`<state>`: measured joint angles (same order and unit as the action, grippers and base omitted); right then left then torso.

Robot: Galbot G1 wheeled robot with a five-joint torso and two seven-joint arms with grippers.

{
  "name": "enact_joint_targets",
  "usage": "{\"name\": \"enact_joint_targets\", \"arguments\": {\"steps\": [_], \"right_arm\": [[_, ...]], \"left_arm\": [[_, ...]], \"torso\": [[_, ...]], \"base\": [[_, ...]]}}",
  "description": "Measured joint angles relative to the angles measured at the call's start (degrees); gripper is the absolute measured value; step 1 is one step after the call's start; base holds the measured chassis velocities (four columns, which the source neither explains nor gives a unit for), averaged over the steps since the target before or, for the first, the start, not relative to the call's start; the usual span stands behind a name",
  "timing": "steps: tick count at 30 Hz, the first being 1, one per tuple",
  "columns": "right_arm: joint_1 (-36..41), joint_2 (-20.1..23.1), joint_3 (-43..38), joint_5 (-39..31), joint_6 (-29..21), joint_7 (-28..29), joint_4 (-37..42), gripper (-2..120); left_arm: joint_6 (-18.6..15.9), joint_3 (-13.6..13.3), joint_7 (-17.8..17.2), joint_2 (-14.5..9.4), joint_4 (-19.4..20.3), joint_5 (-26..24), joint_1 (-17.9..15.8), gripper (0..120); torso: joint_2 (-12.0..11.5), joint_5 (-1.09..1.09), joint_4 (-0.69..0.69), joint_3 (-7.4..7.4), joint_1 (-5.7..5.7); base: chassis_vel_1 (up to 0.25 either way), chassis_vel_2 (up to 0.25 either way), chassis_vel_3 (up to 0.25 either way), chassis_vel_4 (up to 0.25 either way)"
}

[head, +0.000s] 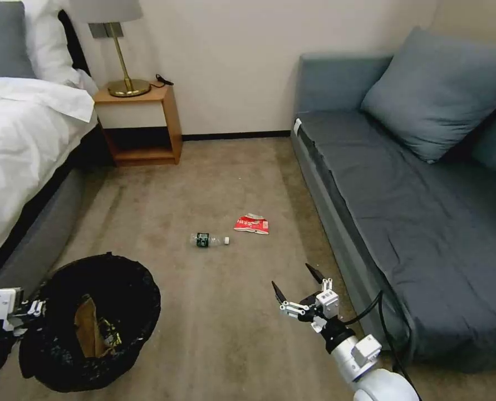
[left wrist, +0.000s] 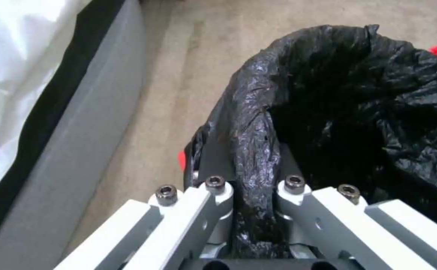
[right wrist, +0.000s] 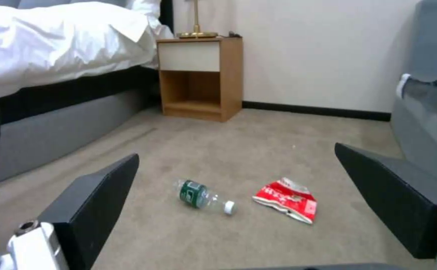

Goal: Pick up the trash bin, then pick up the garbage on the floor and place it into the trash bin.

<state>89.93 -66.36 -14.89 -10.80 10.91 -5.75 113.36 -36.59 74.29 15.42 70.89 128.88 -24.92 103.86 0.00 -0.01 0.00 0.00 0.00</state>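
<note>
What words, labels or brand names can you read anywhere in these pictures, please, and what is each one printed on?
None can be read for certain.
Red-white packet: white print on its face, too blurred to read.
Bottle: dark green label with a pale mark, too small to read.
Wrappers inside the trash bin: no legible print.

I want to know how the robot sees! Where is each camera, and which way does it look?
Head view: on the head, looking down at the carpet; left gripper clamps the trash bin, right gripper open.
Left wrist view: on the left wrist, facing the bin's black-bagged rim pinched between its fingers.
Right wrist view: low, facing the nightstand between its open fingers.
Shared: bottle, red packet.
</note>
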Motion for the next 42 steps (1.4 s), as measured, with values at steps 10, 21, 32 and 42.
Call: {"name": "enact_joint_targets", "arguments": {"steps": [10, 21, 32, 42], "right_arm": [[-0.61, 0.19, 0.61, 0.08, -0.54, -0.57, -0.32, 100], [-1.14, 0.4, 0.81, -0.11, -1.12, -1.37, -0.23, 100], [-2.0, 0.28, 1.49, -0.17, -1.64, -1.85, -0.59, 100], [-2.55, 0.7, 1.74, -0.15, -2.14, -2.26, -0.97, 100]], "left_arm": [[0.05, 0.61, 0.15, 0.12, -0.12, -0.1, 0.04, 6], [0.06, 0.6, 0.27, 0.14, -0.07, -0.11, -0.08, 6], [0.1, 0.94, 0.4, -0.16, -0.6, -0.23, -0.13, 6], [0.1, 0.94, 0.41, -0.22, -0.63, -0.26, -0.21, 6]], "torso": [[0.0, 0.0, 0.0, 0.0, 0.0], [0.0, 0.0, 0.0, 0.0, 0.0], [0.0, 0.01, 0.0, 0.0, 0.0], [0.0, 0.01, 0.0, 0.0, 0.0]], "base": [[-0.066, 0.077, 0.072, -0.065], [-0.071, 0.07, 0.059, -0.07], [-0.11, 0.105, 0.108, -0.105], [-0.115, 0.119, 0.123, -0.119]]}}
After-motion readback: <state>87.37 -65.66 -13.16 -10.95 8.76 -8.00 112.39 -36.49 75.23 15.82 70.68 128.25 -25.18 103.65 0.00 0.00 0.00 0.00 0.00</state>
